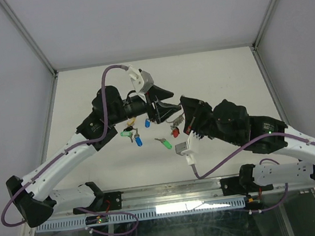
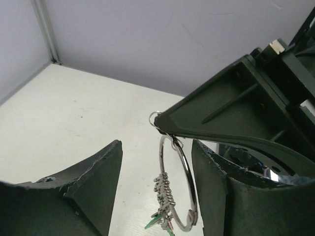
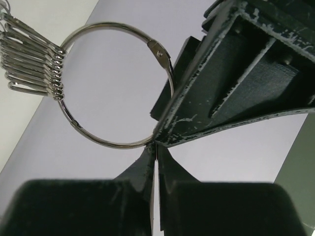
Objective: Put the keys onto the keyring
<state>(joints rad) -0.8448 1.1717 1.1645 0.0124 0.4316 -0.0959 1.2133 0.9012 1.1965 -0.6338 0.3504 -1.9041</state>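
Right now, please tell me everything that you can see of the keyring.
The keyring is a thin, round, hinged ring of shiny silver wire. Small wire loops are bunched on one side, and a green key cap hangs below. It is held in the air, pinched at its rim by the shut right fingers, between the open left fingers.

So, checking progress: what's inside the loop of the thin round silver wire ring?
Nothing but the right gripper's fingertip, pinching the rim, reaches inside the ring; only small silver clips are threaded on its wire. A dark finger of the left gripper hides its right edge.
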